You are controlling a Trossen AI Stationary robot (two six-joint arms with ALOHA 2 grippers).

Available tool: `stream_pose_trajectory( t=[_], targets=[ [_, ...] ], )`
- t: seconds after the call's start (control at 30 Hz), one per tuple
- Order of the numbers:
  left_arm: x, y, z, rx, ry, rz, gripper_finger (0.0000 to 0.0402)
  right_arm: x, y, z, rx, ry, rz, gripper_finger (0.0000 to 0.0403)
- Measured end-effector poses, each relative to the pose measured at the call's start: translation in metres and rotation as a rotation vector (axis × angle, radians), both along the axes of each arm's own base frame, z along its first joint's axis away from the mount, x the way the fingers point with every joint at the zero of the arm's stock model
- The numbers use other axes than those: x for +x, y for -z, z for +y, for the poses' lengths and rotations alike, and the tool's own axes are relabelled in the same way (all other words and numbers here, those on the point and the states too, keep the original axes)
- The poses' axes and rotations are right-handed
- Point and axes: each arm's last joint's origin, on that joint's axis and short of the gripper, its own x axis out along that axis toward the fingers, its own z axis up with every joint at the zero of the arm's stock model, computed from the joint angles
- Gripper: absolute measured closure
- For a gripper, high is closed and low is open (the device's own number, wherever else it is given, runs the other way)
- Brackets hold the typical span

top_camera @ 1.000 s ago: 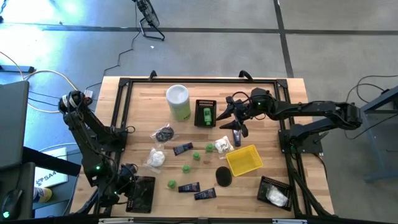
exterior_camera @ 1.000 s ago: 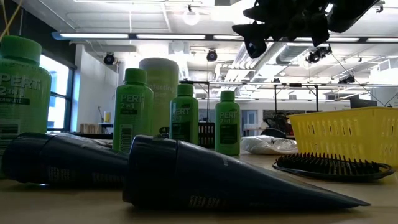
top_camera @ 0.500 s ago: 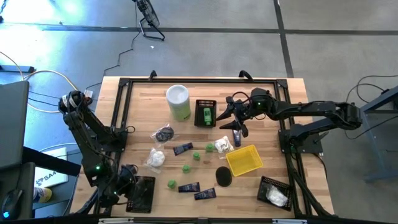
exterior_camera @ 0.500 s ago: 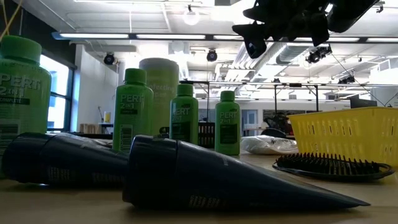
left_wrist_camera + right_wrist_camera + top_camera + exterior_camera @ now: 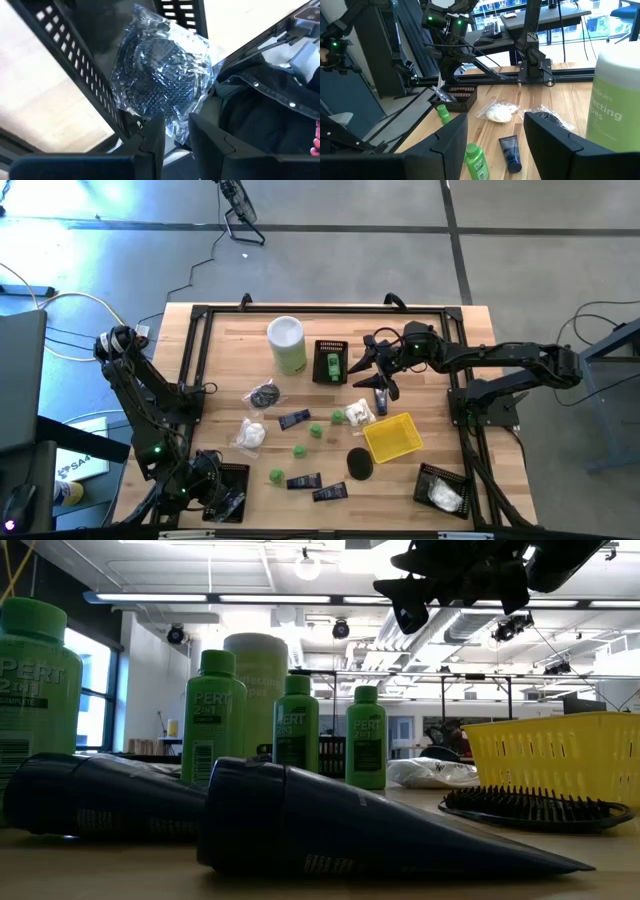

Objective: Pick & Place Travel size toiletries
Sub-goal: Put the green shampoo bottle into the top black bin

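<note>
The left pincer point(image 5: 172, 132) pinches the crinkled plastic wrap of a dark round piece point(image 5: 162, 75), holding it over the black mesh basket point(image 5: 232, 492) at the near left corner of the bench point(image 5: 225, 350); whether the packet already rests on the basket floor cannot be told. This looks like the placing step for that item, so the next move would call for parting the fingers to let the packet settle inside, then lifting clear of the basket wall. The right pincer point(image 5: 381, 373) hangs spread and empty above the far middle of the bench, beside a second black basket point(image 5: 331, 362) that holds a little green bottle point(image 5: 331, 365). The remaining toiletries lie loose between the arms: navy tubes point(image 5: 294, 419), more green bottles point(image 5: 299, 450), white soft packets point(image 5: 251, 434) and another dark round piece point(image 5: 264, 394), with a yellow basket point(image 5: 392, 437) near the right arm.
</note>
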Motion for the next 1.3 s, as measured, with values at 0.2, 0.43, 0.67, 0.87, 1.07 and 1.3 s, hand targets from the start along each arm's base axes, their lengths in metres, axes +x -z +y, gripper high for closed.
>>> stream_pose_trajectory(
  t=[0.2,0.43,0.67,0.87,1.07,1.3],
  targets=[
    [0.002,-0.001,0.002,0.084,0.028,-0.116,0.0318,0.0,0.0,0.0,0.0,0.0,0.0,0.0216],
    [0.006,-0.002,0.004,0.231,0.053,-0.29,0.0318,0.0,0.0,0.0,0.0,0.0,0.0,0.0216],
    [0.011,-0.006,0.01,0.477,0.015,-0.526,0.0318,0.0,0.0,0.0,0.002,0.0,0.001,0.0216],
    [0.03,-0.007,0.023,0.616,-0.027,-0.57,0.0318,0.0,0.0,0.0,0.003,0.0,0.001,0.0216],
    [0.064,-0.008,0.049,0.791,0.017,-0.546,0.0318,0.0,0.0,0.0,0.003,0.0,0.001,0.0216],
    [0.099,-0.014,0.076,0.969,0.149,-0.572,0.0318,0.0,0.0,0.0,0.004,0.0,0.002,0.0216]
  ],
)
